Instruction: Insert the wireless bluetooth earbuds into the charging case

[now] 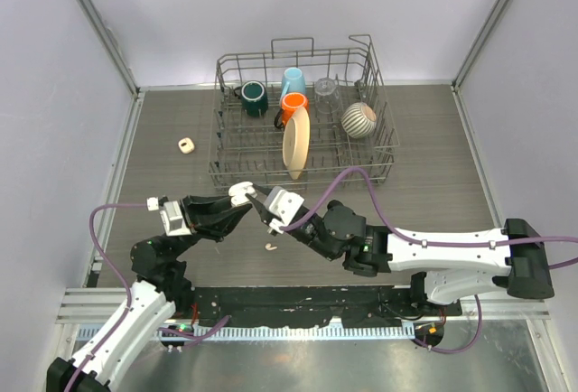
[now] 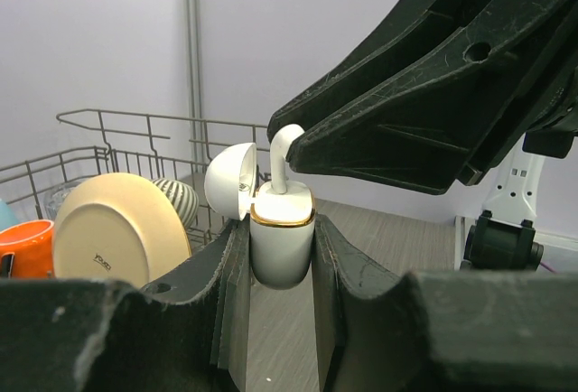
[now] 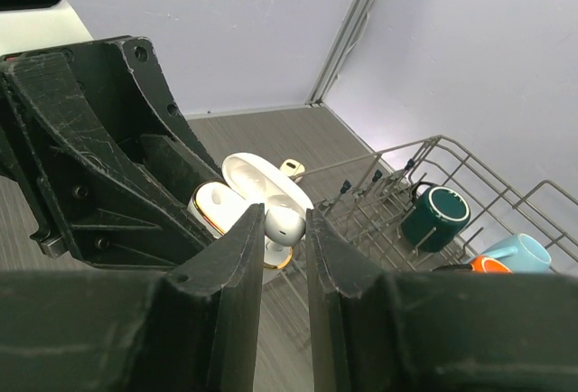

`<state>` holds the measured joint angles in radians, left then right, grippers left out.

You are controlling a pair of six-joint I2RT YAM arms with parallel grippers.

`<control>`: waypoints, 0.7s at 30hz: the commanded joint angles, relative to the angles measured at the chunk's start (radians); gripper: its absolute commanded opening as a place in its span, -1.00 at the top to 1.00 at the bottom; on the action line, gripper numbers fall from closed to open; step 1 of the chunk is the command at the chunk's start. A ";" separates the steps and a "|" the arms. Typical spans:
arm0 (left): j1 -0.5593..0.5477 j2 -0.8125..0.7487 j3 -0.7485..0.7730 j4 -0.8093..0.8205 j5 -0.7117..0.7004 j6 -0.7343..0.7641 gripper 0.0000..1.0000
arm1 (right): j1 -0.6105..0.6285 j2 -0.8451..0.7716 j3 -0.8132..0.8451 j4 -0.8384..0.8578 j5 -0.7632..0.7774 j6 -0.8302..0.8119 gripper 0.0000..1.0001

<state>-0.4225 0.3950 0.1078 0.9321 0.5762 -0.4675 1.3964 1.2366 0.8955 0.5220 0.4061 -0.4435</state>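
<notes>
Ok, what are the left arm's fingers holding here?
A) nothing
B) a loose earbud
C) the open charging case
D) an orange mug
C: in the left wrist view the left fingers clamp the white charging case, lid open, while the right fingers hold an earbud at its opening.

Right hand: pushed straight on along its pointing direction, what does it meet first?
Probably the open charging case clamped in the left hand; the earbud the right hand grips sits at its mouth.
</notes>
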 commanded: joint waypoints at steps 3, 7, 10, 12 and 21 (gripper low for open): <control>0.005 0.001 0.027 0.102 -0.042 0.015 0.99 | 0.009 0.020 0.054 -0.085 -0.049 0.019 0.94; 0.004 0.005 0.029 0.102 -0.039 0.015 1.00 | 0.007 0.035 0.085 -0.112 -0.032 0.045 0.88; 0.005 0.010 0.032 0.102 -0.038 0.016 1.00 | 0.009 0.044 0.109 -0.142 -0.017 0.057 0.87; 0.004 0.013 0.033 0.102 -0.036 0.020 0.99 | 0.007 0.050 0.118 -0.149 -0.009 0.074 0.88; 0.004 0.021 0.036 0.102 -0.050 0.024 0.99 | 0.009 0.066 0.149 -0.197 0.008 0.101 0.87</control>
<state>-0.4187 0.4107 0.1078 0.9459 0.5545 -0.4637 1.3922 1.2770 0.9977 0.3901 0.4496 -0.3908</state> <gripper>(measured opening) 0.307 0.275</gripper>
